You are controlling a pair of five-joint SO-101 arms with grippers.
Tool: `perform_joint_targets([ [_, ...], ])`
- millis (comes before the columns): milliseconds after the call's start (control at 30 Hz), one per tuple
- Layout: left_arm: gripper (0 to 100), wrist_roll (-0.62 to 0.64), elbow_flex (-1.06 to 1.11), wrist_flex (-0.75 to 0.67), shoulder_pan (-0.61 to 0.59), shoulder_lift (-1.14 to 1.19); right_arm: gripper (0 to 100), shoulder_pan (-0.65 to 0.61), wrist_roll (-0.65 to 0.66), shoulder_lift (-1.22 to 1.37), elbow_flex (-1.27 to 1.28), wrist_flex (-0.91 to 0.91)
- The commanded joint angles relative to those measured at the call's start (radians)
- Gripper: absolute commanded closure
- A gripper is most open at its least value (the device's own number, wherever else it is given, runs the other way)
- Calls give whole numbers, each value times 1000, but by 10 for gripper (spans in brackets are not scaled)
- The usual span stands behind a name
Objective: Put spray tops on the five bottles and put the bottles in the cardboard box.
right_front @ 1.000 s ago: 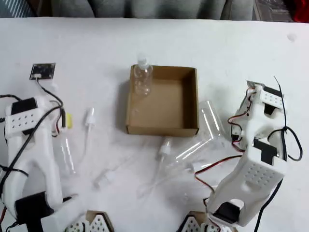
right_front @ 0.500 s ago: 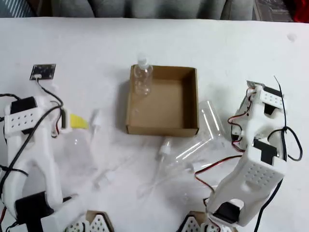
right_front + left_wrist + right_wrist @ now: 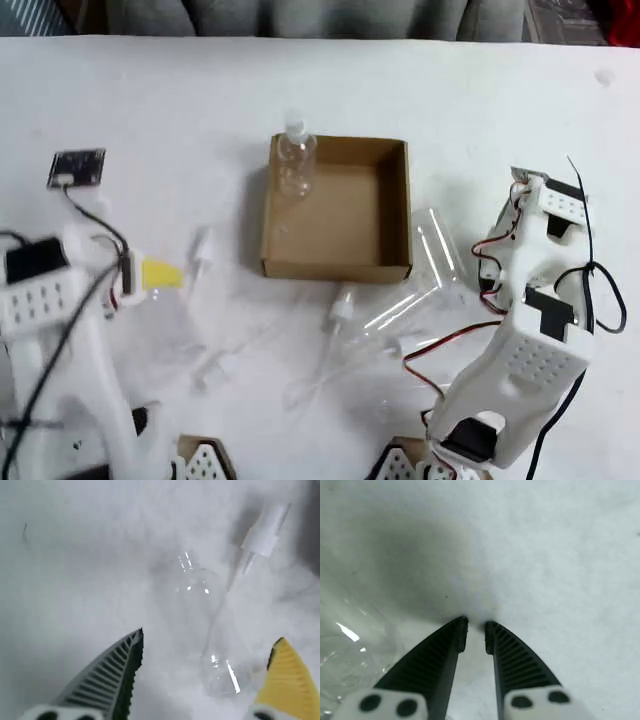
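My left gripper [image 3: 210, 635] stands open, its grey and yellow fingers on either side of a clear bottle [image 3: 212, 630] lying on the white table, not touching it. A white spray top [image 3: 262, 532] lies just past that bottle. In the high view the yellow finger [image 3: 160, 272] points toward that spray top [image 3: 202, 245]. The cardboard box [image 3: 390, 215] sits mid-table with one capped bottle [image 3: 296, 160] upright in its far left corner. My right gripper [image 3: 476, 626] is shut on nothing, low over the table, with a clear bottle [image 3: 340, 667] beside it.
More clear bottles [image 3: 438, 245] [image 3: 395, 310] lie between the box and the right arm [image 3: 530, 340]. Loose spray tops [image 3: 340, 308] [image 3: 212, 372] lie in front of the box. A small dark board [image 3: 78, 168] on a wire lies at far left.
My left gripper has opened, its yellow finger swinging out, and the left arm has drawn back toward the near edge. The spray top beside it shifted slightly right. The right arm stayed still.
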Motion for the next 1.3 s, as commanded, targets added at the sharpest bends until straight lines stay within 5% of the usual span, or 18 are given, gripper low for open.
perform_joint_targets([
  [0, 641, 130, 186, -117, 50, -208, 982, -58, 12, 8, 11, -18],
  [300, 637, 321, 299, -316, 56, -105, 982, -53, 12, 8, 12, -16],
  [1100, 646, 327, 37, -322, 58, 493, 982, -56, 14, 8, 8, -19],
  [1267, 807, 322, 35, -327, 102, 527, 982, -56, 14, 8, 8, -19],
])
